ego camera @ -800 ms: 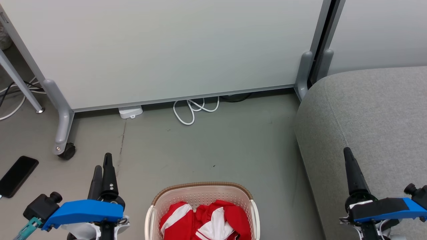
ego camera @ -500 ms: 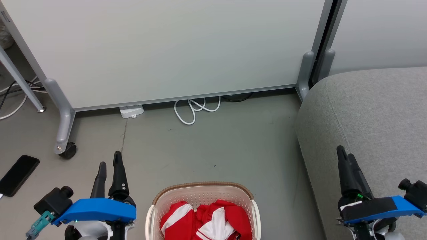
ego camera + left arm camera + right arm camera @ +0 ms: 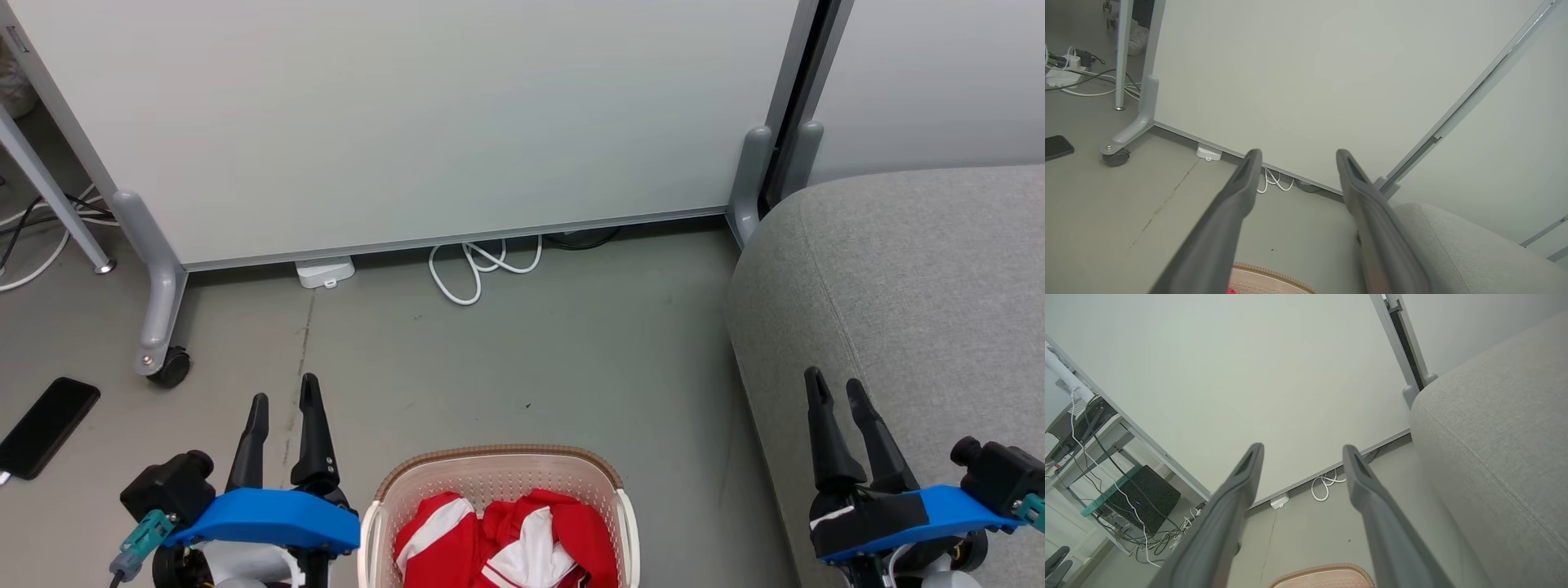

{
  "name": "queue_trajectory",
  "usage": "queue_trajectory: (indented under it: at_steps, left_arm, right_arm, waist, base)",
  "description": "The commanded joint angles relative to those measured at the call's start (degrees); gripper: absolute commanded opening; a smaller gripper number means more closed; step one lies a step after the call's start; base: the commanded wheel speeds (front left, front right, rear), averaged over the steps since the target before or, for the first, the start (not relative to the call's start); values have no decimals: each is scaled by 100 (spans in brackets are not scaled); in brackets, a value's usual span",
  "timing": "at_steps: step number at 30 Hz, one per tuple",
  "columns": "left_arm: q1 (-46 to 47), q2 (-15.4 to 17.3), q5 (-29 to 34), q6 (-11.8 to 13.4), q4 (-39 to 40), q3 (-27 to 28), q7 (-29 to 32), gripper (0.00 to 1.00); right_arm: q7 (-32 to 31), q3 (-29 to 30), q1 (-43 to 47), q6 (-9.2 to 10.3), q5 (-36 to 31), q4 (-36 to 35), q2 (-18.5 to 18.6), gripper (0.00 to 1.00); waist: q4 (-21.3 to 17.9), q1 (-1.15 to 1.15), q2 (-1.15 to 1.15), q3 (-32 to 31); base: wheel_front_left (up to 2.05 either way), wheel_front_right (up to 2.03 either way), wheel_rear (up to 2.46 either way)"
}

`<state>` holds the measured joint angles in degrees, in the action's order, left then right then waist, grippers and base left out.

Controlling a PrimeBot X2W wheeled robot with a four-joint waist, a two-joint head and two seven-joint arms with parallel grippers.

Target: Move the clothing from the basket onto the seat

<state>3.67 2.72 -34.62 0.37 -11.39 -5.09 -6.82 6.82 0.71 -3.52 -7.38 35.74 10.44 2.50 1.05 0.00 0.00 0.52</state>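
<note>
You are operating in an office-type workspace. Evidence: castor-mounted partition panels along the far side, white cable looped on the bare grey floor, a desk with computer tower and wiring at far left, upholstered seat at right.

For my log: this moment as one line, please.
clothing: in basket | seat: right of basket | left gripper: open, empty | right gripper: open, empty
</note>
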Motion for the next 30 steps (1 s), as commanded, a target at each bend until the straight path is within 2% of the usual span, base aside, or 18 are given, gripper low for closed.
queue_trajectory:
  at_steps: [1,18,30]
  left_arm:
    - [149,50,269,67,-20,-72,-79,100]
    - [198,111,1251,204,-156,-374,-332,100]
    - [171,110,1768,56,-229,-476,-488,100]
  right_arm:
    - [78,-7,-21,-10,-275,-9,39,100]
    - [331,-48,-50,-12,-1361,169,45,100]
    - [488,-114,-11,-14,-1974,178,47,100]
  waist:
    - [2,0,0,2]
    - [39,0,0,-2]
    - [98,0,0,-24]
  base:
    - [0,0,0]
    - [0,0,0]
    - [0,0,0]
